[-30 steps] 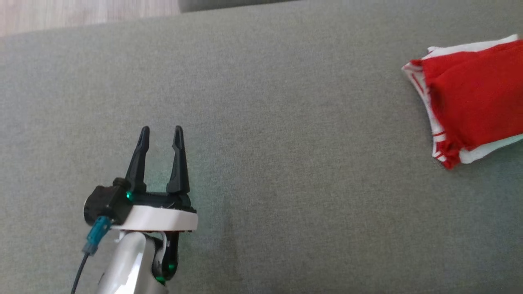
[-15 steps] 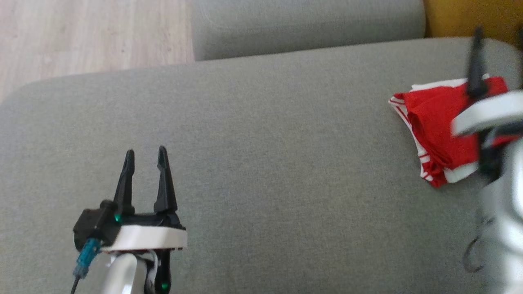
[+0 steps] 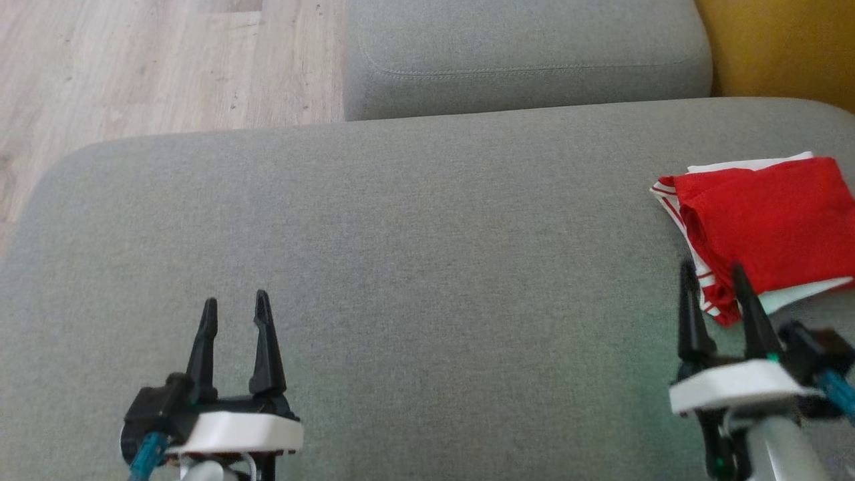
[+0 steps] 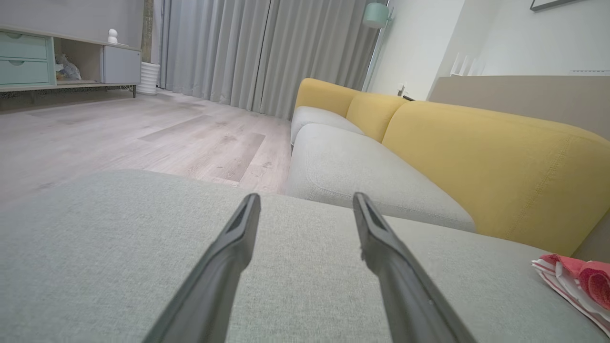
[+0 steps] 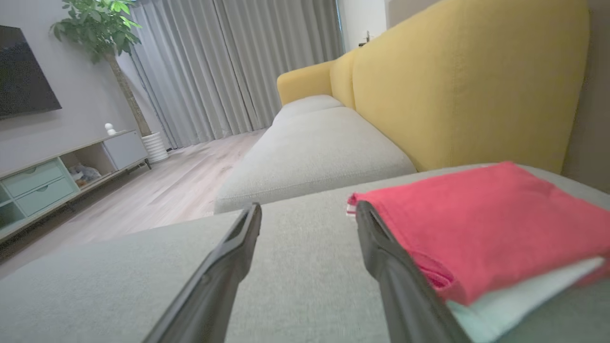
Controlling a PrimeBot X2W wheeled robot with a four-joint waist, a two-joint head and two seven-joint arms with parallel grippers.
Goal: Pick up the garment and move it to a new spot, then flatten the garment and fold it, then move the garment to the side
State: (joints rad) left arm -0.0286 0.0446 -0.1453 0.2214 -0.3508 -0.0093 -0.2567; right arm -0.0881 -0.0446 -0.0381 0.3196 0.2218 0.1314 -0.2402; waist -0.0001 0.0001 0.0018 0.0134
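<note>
The garment (image 3: 768,227) is red with white trim and lies folded at the right end of the grey sofa cushion (image 3: 401,254). In the right wrist view the garment (image 5: 481,224) sits just right of my right fingers, and in the left wrist view the garment (image 4: 579,281) peeks in at the far right. My right gripper (image 3: 713,277) hovers open at the garment's near left corner, holding nothing. My left gripper (image 3: 234,306) stands open over bare cushion at the lower left, far from the garment.
A second grey seat cushion (image 3: 528,57) lies beyond the one I work over. The yellow backrest (image 3: 781,47) runs along the right. Wooden floor (image 3: 147,67) lies past the cushion's far left edge.
The head camera has tilted up, so the floor and second cushion came into view. My right gripper swept from over the garment down to the lower right. The left gripper shifted and turned a little.
</note>
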